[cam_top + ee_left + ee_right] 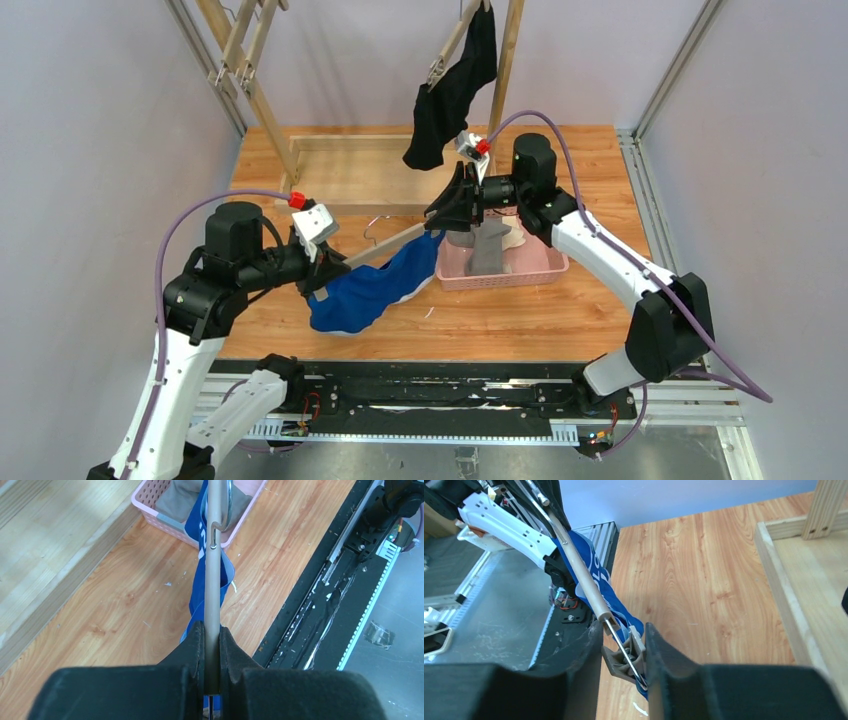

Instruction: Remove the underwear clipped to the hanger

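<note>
A wooden hanger is held level above the table. My left gripper is shut on its bar. The bright blue underwear hangs from that bar. At the other end, my right gripper is closing both jaws on the brown clip that pinches the blue fabric. Grey underwear lies in the pink basket. Black underwear hangs clipped to a second hanger on the rack at the back.
The wooden rack's posts and base frame stand at the back, and an empty hanger hangs at upper left. The pink basket sits just under the hanger's far end. A black rail runs along the near edge.
</note>
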Controlling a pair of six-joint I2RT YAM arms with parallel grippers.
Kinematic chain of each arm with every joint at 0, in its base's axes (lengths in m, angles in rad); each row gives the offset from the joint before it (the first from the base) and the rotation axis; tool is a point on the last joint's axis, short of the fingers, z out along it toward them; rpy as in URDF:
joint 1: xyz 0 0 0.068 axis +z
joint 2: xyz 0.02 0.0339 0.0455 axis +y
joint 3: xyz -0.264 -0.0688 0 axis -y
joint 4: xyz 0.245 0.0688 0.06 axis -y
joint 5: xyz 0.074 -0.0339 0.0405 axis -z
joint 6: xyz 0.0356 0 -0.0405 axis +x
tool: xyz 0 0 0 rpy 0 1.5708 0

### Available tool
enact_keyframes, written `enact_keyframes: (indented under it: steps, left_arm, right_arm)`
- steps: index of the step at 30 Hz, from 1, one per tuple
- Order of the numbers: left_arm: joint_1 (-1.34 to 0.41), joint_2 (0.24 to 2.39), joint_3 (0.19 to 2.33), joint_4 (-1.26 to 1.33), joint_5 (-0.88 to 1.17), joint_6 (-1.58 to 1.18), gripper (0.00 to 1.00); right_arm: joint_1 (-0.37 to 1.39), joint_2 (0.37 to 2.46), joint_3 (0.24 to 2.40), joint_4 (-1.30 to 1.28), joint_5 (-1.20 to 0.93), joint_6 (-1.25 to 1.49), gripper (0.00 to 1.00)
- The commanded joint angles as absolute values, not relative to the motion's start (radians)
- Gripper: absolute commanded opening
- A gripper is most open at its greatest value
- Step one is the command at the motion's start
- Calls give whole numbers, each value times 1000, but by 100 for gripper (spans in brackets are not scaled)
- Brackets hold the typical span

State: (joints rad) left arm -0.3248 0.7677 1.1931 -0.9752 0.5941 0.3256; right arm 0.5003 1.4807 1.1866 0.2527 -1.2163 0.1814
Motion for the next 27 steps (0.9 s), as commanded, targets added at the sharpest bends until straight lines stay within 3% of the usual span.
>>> enact_keyframes:
  steps: [1,6,10,11,13,14,15,21,27]
  left_arm:
    - [-331,762,1233,-948,588,318,0]
    - [-331,760,1255,-948,568,319,0]
    - [-331,762,1271,-948,560,316,0]
    - [-331,761,1273,-949,556,315,0]
    - [-331,765,1280,-948,549,315,0]
    - [-331,767,1284,-948,543,312,0]
    - [-331,772,1290,-949,536,310,0]
    - [-331,786,1328,-947,499,308,0]
    - [-331,777,1317,-836,534,220,0]
  right_arm:
    - [485,1493,1197,285,-1264,202,23]
    - [485,1493,1185,262,-1267,184,3]
    - [484,1481,1180,250,-1249,172,1]
    - [483,1477,1184,243,-1240,172,3]
    - [478,1465,1190,233,-1212,173,42]
    - [476,1458,1194,232,-1199,175,55]
    - [473,1448,1197,228,-1175,178,61]
    - [471,1308,1167,223,-931,170,72]
    - [471,1173,1073,265,-738,268,71]
